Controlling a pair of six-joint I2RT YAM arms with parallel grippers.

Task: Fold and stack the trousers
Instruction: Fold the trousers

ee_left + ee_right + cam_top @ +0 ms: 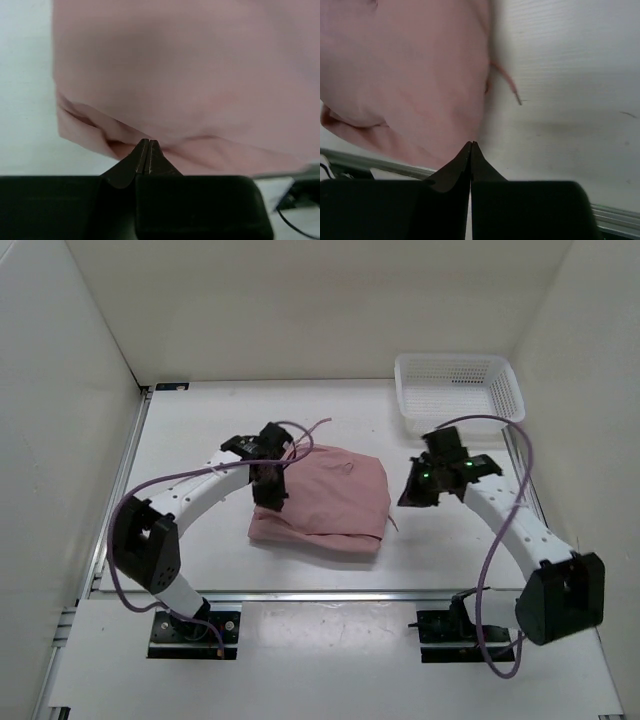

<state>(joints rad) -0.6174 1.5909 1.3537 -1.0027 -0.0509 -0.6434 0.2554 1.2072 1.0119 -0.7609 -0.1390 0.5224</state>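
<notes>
Folded trousers (325, 498) at table (190, 445) centre; left end effector (270, 496) over their 9 o'clock edge, right end effector (415, 490) clear at 3 o'clock.

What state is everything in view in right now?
Dusty-pink fabric trousers: folded into a compact bundle, not held.
White plastic mesh basket: upright, empty.
Left gripper: shut, empty, at the bundle's left edge.
Right gripper: shut, empty, beside the bundle's right edge.

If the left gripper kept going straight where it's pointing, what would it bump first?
Most likely the pink trousers: the left gripper aims at their folded edge, though depth is unclear.
</notes>
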